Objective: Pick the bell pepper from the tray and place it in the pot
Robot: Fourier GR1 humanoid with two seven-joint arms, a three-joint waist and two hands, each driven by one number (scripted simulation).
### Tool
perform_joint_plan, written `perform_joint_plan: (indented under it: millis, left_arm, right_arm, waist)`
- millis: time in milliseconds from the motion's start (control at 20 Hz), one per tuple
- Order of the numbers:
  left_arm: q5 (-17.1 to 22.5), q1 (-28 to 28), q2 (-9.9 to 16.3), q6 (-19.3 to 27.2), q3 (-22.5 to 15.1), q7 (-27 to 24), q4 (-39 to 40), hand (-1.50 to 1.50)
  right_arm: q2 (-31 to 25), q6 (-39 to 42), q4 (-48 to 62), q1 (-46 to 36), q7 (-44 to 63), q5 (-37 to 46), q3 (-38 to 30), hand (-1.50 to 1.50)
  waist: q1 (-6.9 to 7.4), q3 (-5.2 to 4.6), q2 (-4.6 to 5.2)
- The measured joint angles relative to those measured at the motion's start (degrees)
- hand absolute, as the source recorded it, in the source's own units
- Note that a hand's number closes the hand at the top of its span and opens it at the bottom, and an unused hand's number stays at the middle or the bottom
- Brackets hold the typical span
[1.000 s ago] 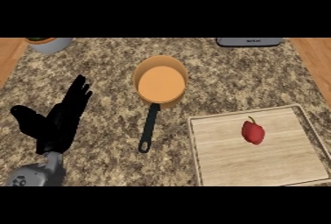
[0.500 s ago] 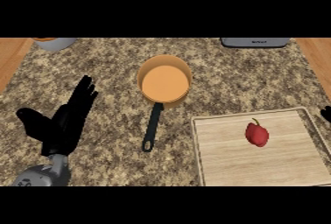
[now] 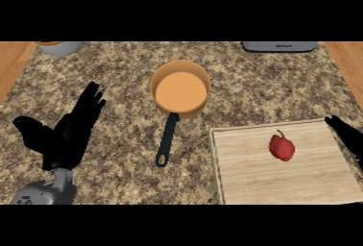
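The black right hand (image 3: 346, 132), fingers straight, sits just right of the red bell pepper (image 3: 282, 147) on the pale wooden tray (image 3: 284, 180); the orange pot (image 3: 181, 91) is far to its left

Even, bright light; soft blur overall, no glare.

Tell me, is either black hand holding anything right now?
Nothing is held. The red bell pepper lies untouched on the wooden tray; the left hand rests open, the right hand barely shows.
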Motion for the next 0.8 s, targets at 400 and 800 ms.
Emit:
perform_joint_plan:
  millis: [400, 800]
  left_arm:
    - [-2.05, -0.05, -1.87, -1.39, 1.42, 0.46, 0.26, 0.00]
    - [-3.53, -0.48, -3.27, -2.89, 2.88, 1.01, 0.15, 0.00]
  right_arm:
    - [7.24, 1.48, 2.22, -1.18, 0.25, 7.91, 1.60, -1.50]
    - [14.68, 0.77, 4.82, -3.63, 0.00, 14.93, 4.20, -1.50]
  waist:
    - [-0.23, 0.01, -0.05]
    - [-0.21, 0.00, -0.05]
